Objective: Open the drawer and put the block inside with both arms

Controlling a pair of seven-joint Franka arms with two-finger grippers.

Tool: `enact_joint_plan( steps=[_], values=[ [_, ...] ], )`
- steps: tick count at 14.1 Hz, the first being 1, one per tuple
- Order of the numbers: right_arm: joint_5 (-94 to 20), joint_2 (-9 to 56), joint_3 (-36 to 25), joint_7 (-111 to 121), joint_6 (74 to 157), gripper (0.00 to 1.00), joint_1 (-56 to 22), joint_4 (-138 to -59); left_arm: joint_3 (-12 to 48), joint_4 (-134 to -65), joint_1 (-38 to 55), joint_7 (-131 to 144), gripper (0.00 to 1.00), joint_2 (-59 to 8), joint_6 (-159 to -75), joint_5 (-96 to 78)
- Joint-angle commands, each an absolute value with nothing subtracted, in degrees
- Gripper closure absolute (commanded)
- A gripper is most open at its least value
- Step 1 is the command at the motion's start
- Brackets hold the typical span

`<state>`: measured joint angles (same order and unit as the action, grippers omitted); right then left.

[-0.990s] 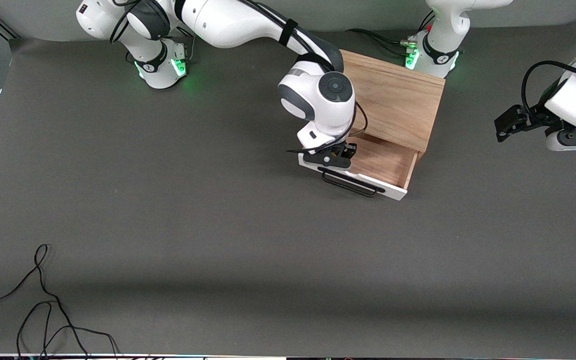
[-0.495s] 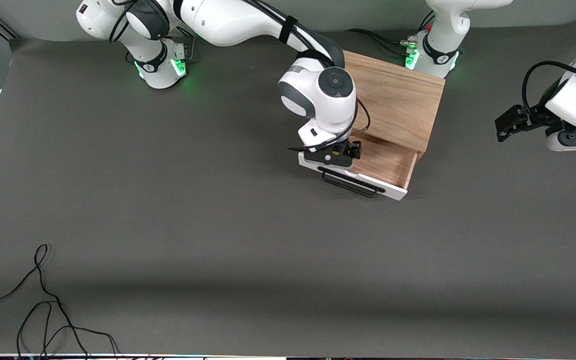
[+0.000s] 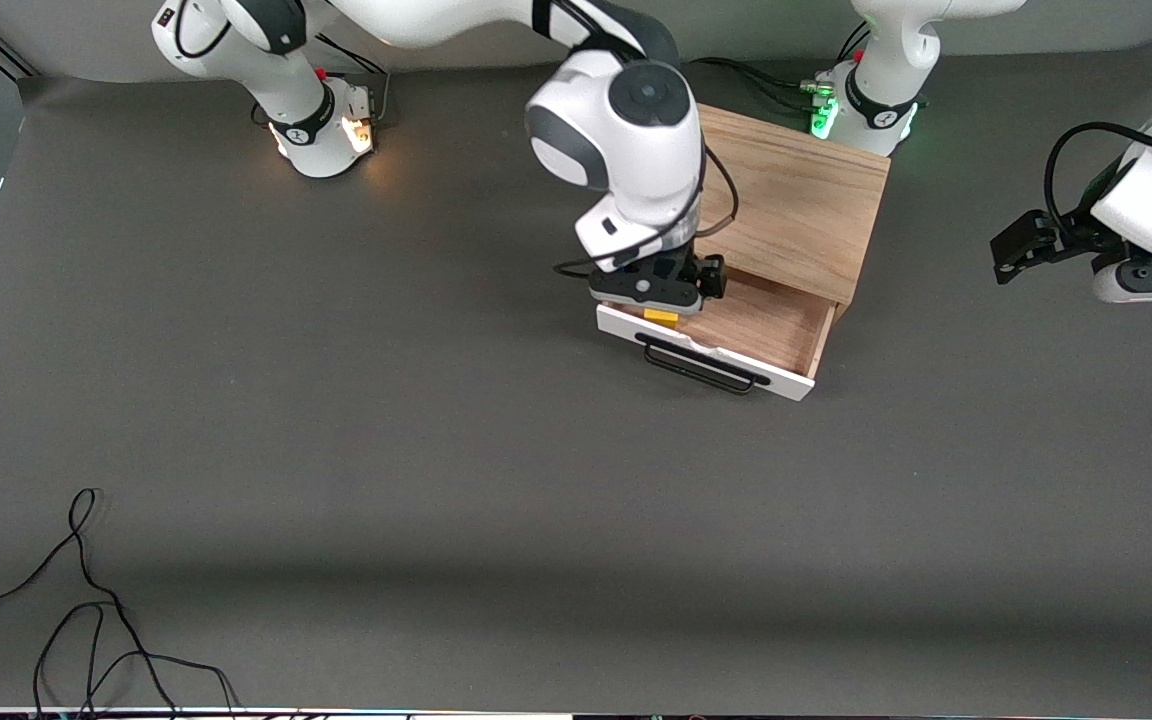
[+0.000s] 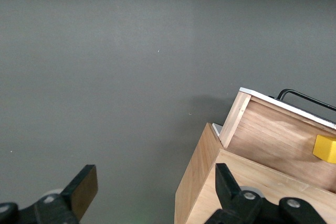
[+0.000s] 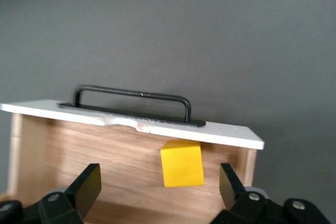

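Your yellow block [image 3: 662, 318] now lies inside the open drawer [image 3: 771, 335], touching the inner face of its white front, at about 9 o'clock from the drawer's middle. A second ago the right gripper [image 3: 658, 296] sat low in the drawer, hiding the block; it has since risen, jaws spread wide and holding nothing, over the block. The right arm's base light has gone from green to amber. The left gripper [image 3: 1021, 243] waits wide open at 3 o'clock from the wooden cabinet [image 3: 796, 205], unchanged. A loose black cable [image 3: 86, 620] lies at 7 o'clock on the grey table [image 3: 336, 420]
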<state>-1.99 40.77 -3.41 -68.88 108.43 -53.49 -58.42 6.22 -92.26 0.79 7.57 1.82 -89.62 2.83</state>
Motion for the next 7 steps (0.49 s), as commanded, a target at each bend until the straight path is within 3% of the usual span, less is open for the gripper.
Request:
enact_joint_plan(
  steps=[1,7],
  values=[
    [-1.2,36.0,-3.0,-67.8,106.4,0.0,-50.3,-60.1,6.3,-90.6,0.5,6.4,0.0,1.1,-89.0,3.3],
    [-2.5,26.5,-3.1,-51.5,92.0,0.0,-38.0,-61.3,6.4,-90.6,0.6,6.8,0.0,1.2,-88.6,3.3]
  ],
)
